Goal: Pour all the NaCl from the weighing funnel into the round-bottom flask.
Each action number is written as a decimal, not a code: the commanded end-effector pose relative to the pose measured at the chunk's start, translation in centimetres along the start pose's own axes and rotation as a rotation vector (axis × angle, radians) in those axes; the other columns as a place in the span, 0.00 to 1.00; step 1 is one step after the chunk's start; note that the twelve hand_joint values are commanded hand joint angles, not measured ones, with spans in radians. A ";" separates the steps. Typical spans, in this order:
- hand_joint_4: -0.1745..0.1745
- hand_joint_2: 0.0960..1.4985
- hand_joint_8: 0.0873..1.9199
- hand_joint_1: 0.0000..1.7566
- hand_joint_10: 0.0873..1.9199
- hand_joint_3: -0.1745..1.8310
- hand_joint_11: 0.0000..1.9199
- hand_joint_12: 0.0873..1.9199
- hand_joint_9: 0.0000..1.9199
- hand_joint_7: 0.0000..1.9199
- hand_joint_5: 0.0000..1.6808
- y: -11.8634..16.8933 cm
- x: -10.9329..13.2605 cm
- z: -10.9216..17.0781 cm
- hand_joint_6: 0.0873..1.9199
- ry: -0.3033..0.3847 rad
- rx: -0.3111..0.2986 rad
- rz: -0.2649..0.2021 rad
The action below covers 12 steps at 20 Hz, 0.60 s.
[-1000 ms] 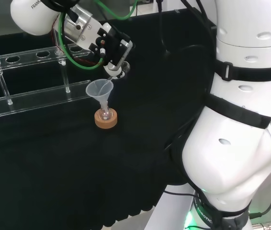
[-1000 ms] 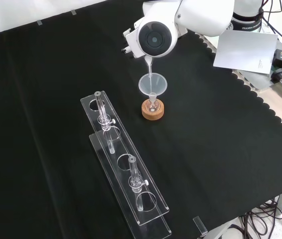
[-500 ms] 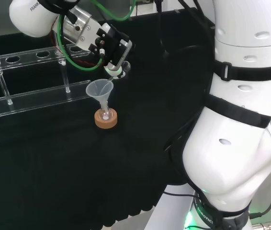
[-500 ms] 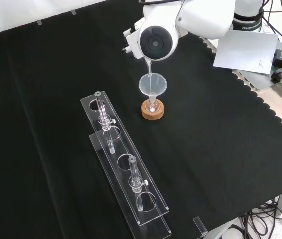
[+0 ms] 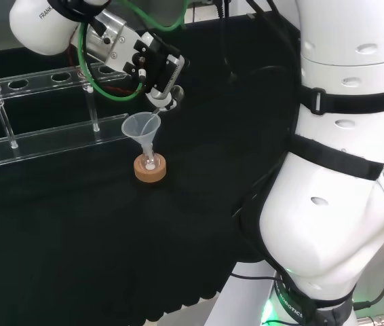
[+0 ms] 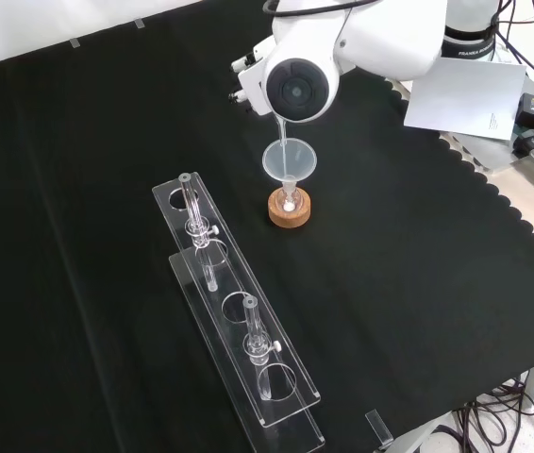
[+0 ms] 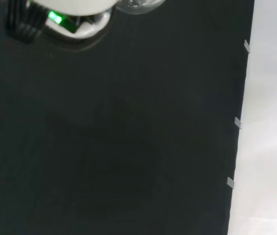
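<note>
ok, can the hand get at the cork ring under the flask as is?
Probably not. The hand is shut on the weighing funnel, and the clear funnel stands over the cork ring.

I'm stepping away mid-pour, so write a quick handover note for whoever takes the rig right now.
Hand: shut on the weighing funnel, held tilted with its tip over the wide funnel.
Things: the wide funnel sits in the neck of the small flask, which stands on a cork ring mid-cloth. A clear rack stands nearby, not involved.
Done: weighing funnel brought over and tipped; some white material shows at the flask's bottom.
Left: how much NaCl remains in the weighing funnel cannot be seen, so probably keep it tipped until it is empty, then lift away without knocking the funnel.
</note>
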<state>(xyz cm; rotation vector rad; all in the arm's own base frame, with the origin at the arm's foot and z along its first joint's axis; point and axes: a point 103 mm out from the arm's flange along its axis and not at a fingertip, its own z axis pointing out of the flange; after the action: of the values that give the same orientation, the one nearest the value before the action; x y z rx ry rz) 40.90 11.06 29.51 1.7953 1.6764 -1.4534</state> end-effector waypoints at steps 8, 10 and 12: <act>1.00 0.43 0.31 0.63 0.12 0.40 0.44 0.51 0.49 0.26 0.72 -0.1 0.3 -0.5 0.38 -0.038 -0.007 0.009; 1.00 0.43 0.31 0.63 0.12 0.40 0.44 0.51 0.49 0.26 0.72 -0.2 0.6 -0.8 0.38 -0.048 -0.003 0.015; 1.00 0.43 0.31 0.63 0.12 0.40 0.44 0.51 0.49 0.26 0.72 -0.2 0.7 -1.0 0.38 -0.056 -0.002 0.017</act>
<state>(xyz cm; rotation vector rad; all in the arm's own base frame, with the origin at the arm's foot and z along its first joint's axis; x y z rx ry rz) 41.02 11.77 29.50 1.7599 1.6466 -1.4704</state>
